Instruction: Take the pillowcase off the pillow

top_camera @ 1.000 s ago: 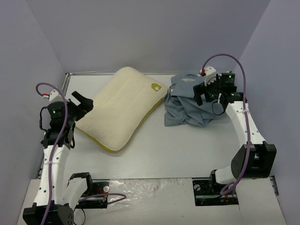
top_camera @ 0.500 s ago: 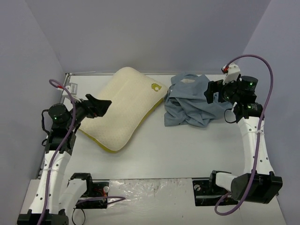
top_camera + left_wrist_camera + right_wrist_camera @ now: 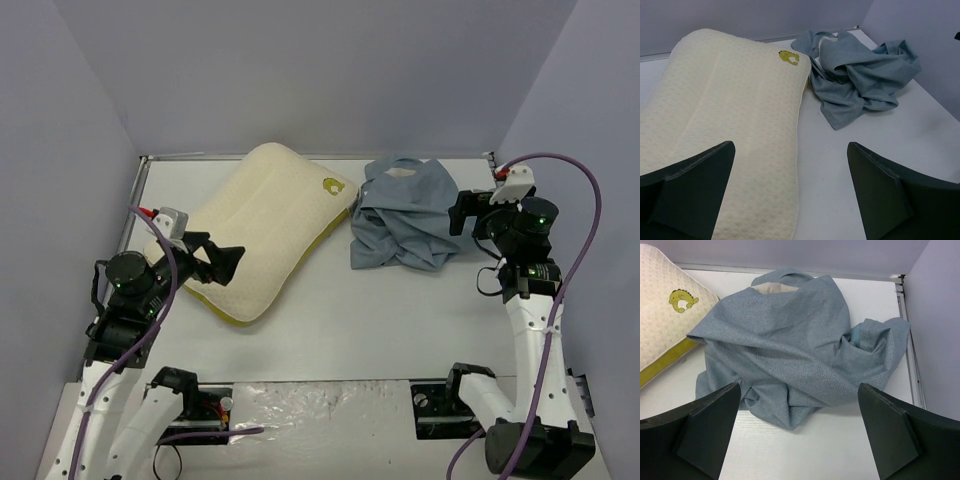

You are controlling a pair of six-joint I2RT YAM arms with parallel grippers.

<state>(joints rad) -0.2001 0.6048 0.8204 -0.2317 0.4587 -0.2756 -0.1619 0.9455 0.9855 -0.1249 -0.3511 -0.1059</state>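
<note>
The cream pillow (image 3: 262, 225) with yellow edge trim and a small yellow mark lies bare on the table, left of centre. It also shows in the left wrist view (image 3: 725, 125) and at the left edge of the right wrist view (image 3: 665, 305). The pillowcase (image 3: 405, 212) lies crumpled beside it at the back right, grey-blue side out; it shows in both wrist views (image 3: 860, 80) (image 3: 795, 340). My left gripper (image 3: 222, 262) is open and empty at the pillow's near left edge (image 3: 790, 190). My right gripper (image 3: 463, 212) is open and empty just right of the pillowcase (image 3: 797, 435).
The white table (image 3: 380, 320) is walled by grey-purple panels on three sides. A metal rail (image 3: 300, 157) runs along the back edge. The arm bases (image 3: 440, 400) sit at the near edge.
Both arms have risen and moved to the right. The left gripper has risen and moved over the pillow's left side. The right gripper has pulled off the pillowcase to its right.
</note>
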